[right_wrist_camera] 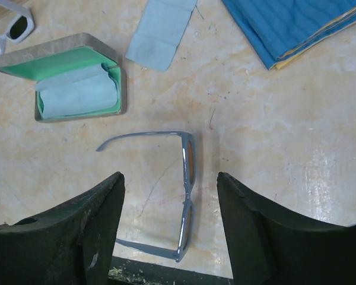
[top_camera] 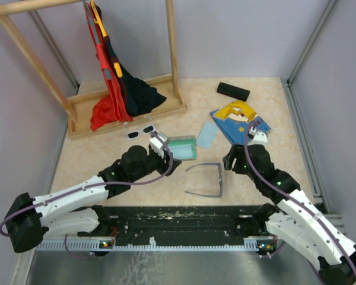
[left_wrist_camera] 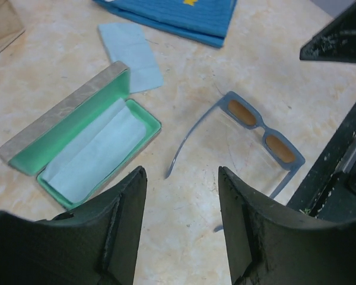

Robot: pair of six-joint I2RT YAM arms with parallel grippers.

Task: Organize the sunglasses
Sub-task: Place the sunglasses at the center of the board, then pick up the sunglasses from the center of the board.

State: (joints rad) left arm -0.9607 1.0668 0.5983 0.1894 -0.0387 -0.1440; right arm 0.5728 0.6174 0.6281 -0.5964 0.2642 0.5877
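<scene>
Right wrist: grey sunglasses [right_wrist_camera: 187, 178], right of the open case [right_wrist_camera: 53, 44], lie lengthwise just ahead of the right gripper [right_wrist_camera: 169, 178], its jaws wide and empty; left gripper [left_wrist_camera: 181, 172], also agape, seems farther.

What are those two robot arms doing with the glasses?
They are tidying up sunglasses. Right now neither arm holds anything: the left gripper and the right gripper are both open above the table. The grey sunglasses lie unfolded on the table between the arms. The white sunglasses lie farther back, by the wooden rack. A green-lined case lies open near the grey pair with only a light-blue cloth inside, so no glasses are put away yet.
</scene>
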